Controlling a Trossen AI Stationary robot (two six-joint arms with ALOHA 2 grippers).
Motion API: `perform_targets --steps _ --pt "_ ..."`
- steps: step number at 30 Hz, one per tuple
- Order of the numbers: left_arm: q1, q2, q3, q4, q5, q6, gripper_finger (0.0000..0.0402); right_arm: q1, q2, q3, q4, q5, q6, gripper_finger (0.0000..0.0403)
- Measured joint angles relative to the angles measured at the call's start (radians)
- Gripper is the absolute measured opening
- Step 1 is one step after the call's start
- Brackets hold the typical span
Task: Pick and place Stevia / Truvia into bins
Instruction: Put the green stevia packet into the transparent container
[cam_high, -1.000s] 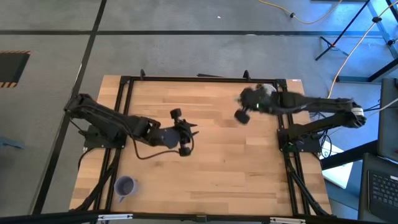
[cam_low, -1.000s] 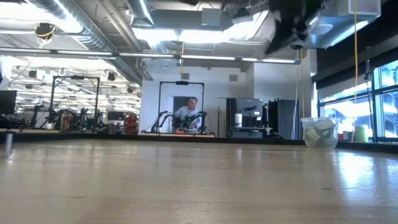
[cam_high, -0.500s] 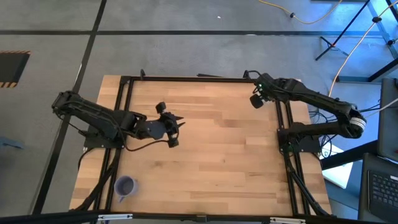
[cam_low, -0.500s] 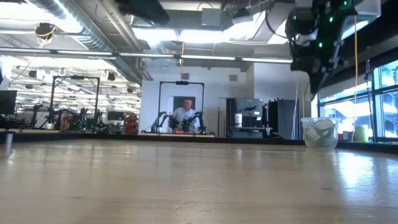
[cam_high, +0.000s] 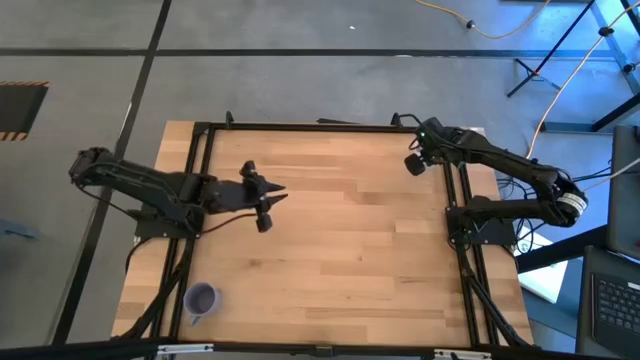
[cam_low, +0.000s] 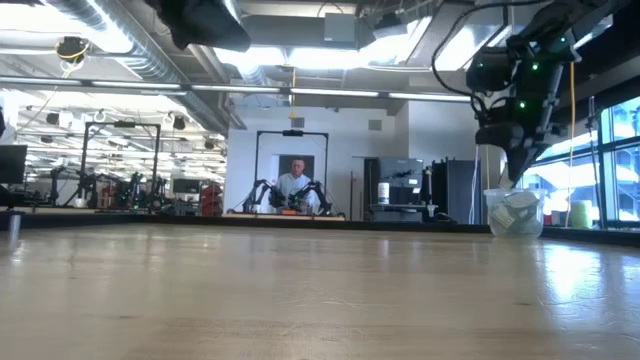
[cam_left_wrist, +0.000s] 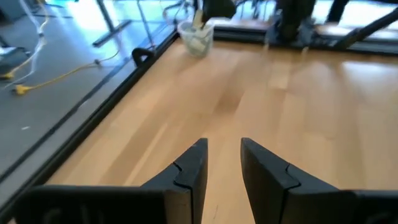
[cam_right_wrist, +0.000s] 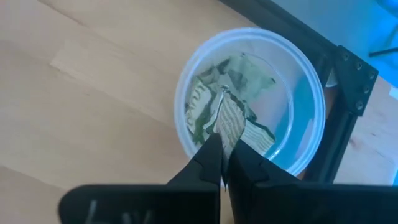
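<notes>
My right gripper (cam_right_wrist: 224, 152) hovers over the translucent white cup (cam_right_wrist: 186, 74) at the table's far right corner, shut on a pale green and white sachet (cam_right_wrist: 229, 119). Several more sachets (cam_right_wrist: 258, 134) lie inside the cup. The low view shows the gripper (cam_low: 511, 172) just above the cup (cam_low: 515, 213). In the high view the right arm (cam_high: 420, 155) hides the cup. My left gripper (cam_high: 280, 194) is open over the table's left half, touching nothing, its fingers (cam_left_wrist: 193, 168) apart. The purple cup (cam_high: 202, 298) stands on its base near the near left corner. My right gripper pinches one sachet by its near end (cam_right_wrist: 226, 135) between its two fingertips, coming from above and pointing down. The sachet hangs below the fingers over the cup's opening. Whether its lower end touches the sachets in the cup, I cannot tell.
Bare wooden tabletop (cam_high: 350, 240) spreads between the two arms. A black metal frame (cam_high: 330, 127) runs along the far edge and both sides. A frame bracket (cam_right_wrist: 348, 93) sits right beside the white cup. A person sits at another robot station (cam_low: 293, 190) far behind the table.
My right gripper has swung from above the table's middle toward the far right corner and come down over the white cup. My left arm has drawn back toward the table's left edge, its gripper staying open.
</notes>
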Motion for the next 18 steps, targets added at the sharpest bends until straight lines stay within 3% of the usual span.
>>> perform_targets --steps 8,18 --pt "0.054 -0.199 -0.201 0.159 0.058 0.002 0.0091 -0.041 0.0 -0.02 0.037 -0.017 -0.027 0.0012" --pt "0.1 -0.396 -0.398 0.223 0.072 -0.034 0.0091 -0.054 0.0 -0.02 0.047 -0.018 -0.055 0.0013"
